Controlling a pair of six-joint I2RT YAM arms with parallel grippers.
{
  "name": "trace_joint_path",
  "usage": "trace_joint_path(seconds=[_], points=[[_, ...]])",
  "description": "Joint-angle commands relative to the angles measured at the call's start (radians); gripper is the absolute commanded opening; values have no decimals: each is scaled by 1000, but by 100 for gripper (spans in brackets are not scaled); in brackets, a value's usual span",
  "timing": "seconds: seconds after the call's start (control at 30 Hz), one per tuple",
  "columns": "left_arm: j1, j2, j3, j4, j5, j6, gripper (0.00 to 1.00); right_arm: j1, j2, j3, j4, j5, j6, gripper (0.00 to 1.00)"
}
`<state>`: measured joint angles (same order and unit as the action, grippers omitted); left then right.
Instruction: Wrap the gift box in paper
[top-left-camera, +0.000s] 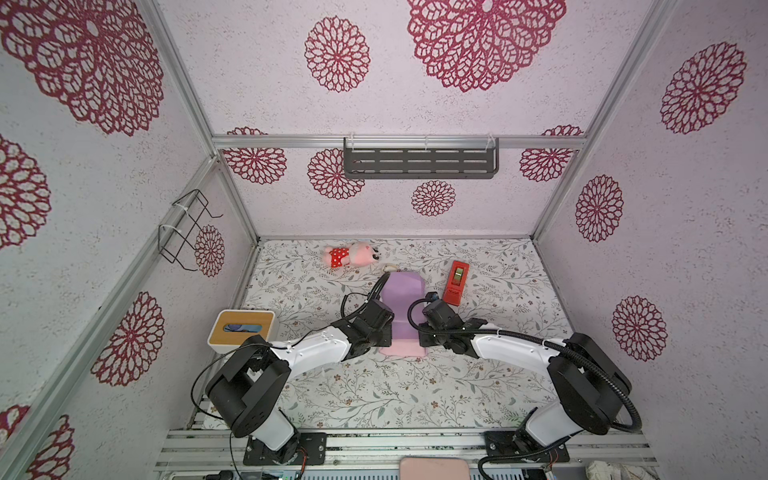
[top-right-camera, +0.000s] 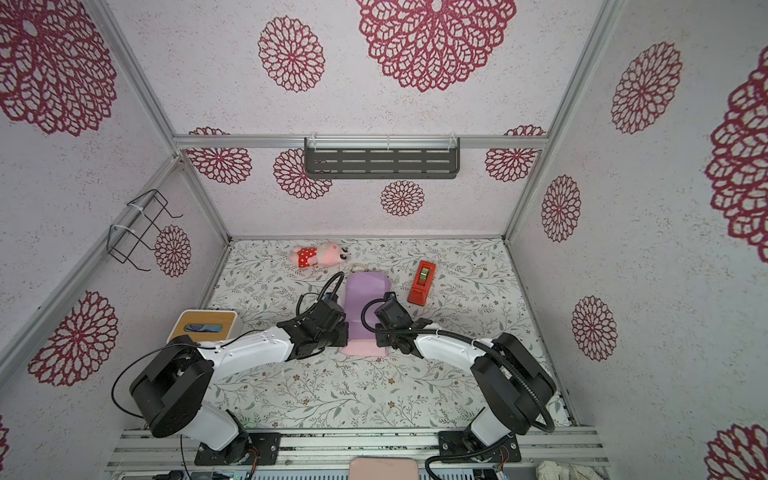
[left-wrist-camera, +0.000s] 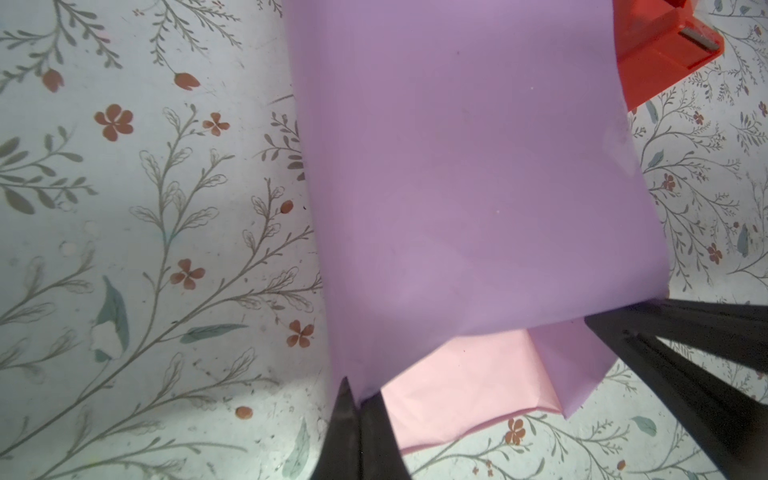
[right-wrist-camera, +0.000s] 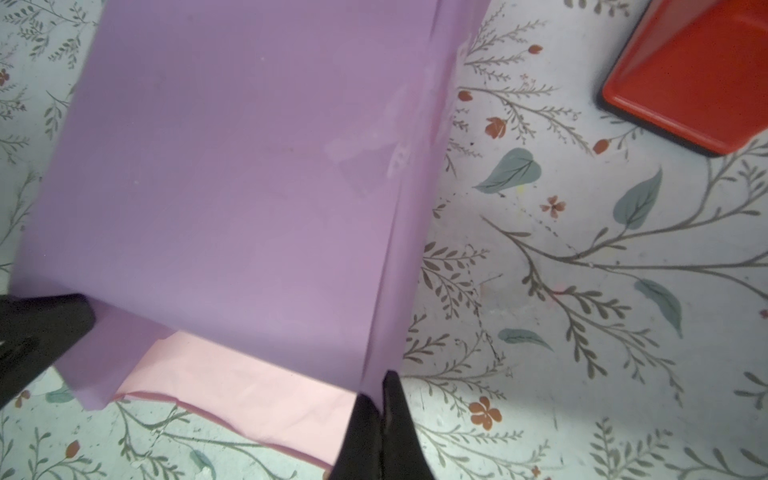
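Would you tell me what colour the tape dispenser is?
Red tape dispenser, clearest in a top view.

top views: high above the 6 o'clock edge of the table (top-left-camera: 374, 395), tilted down and forward, far off, taking in all of it.
left wrist: very close, looking across the paper (left-wrist-camera: 478, 166) from its 7 o'clock corner.
right wrist: very close, looking across the paper from its 5 o'clock corner.
shared: all views hold the paper and the red tape dispenser (top-left-camera: 456, 282) at its 2 o'clock.
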<state>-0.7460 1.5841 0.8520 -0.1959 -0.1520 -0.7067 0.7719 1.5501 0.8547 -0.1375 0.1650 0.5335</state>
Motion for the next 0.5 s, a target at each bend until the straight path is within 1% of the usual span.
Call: trace_joint_path(seconds=[0.0, 0.27, 0.3, 0.4, 0.47], points=[[5, 13, 17, -11, -21, 16, 0, -5, 2, 27, -13, 30, -12, 1], [7, 13, 23, -19, -37, 23, 0, -6, 4, 25, -14, 31, -14, 1], [8, 13, 26, -24, -42, 23, 3, -6, 2, 25, -16, 31, -14, 1], [15, 15, 31, -29, -47, 29, 19, -7, 1, 25, -17, 33, -15, 1], [20, 17, 36, -30, -45, 31, 21, -7, -1, 23, -17, 33, -15, 0]])
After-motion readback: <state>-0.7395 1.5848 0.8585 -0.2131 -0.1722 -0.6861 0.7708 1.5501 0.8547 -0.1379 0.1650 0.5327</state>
